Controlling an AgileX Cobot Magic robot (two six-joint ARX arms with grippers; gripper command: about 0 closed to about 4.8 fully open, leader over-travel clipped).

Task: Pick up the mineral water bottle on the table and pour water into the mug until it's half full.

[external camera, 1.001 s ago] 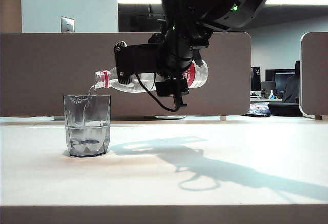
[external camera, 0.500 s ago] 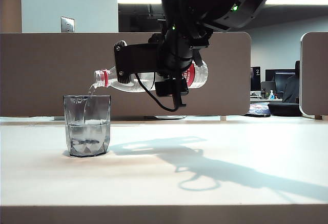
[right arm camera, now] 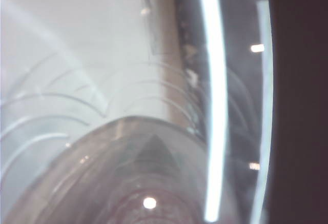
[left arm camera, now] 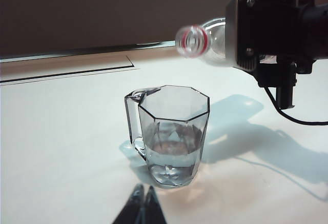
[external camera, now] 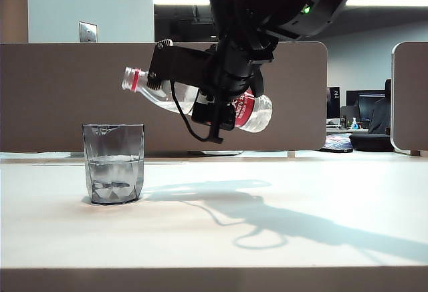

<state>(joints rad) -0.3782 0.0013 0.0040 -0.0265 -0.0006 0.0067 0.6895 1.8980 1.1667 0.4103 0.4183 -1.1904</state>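
The right gripper [external camera: 224,95] pinches the thin, crushable, probably slippery mineral water bottle [external camera: 257,113] mid-body above the counter [external camera: 281,238], neck raised beside the part-filled mug [external camera: 114,164]; the left gripper [left arm camera: 143,199] rests pressed together.

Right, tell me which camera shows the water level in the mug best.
The exterior view: it sees the mug side-on, so the waterline shows at about half height. The left wrist view looks down at an angle, showing the water less clearly. The right wrist view shows only the mineral water bottle.
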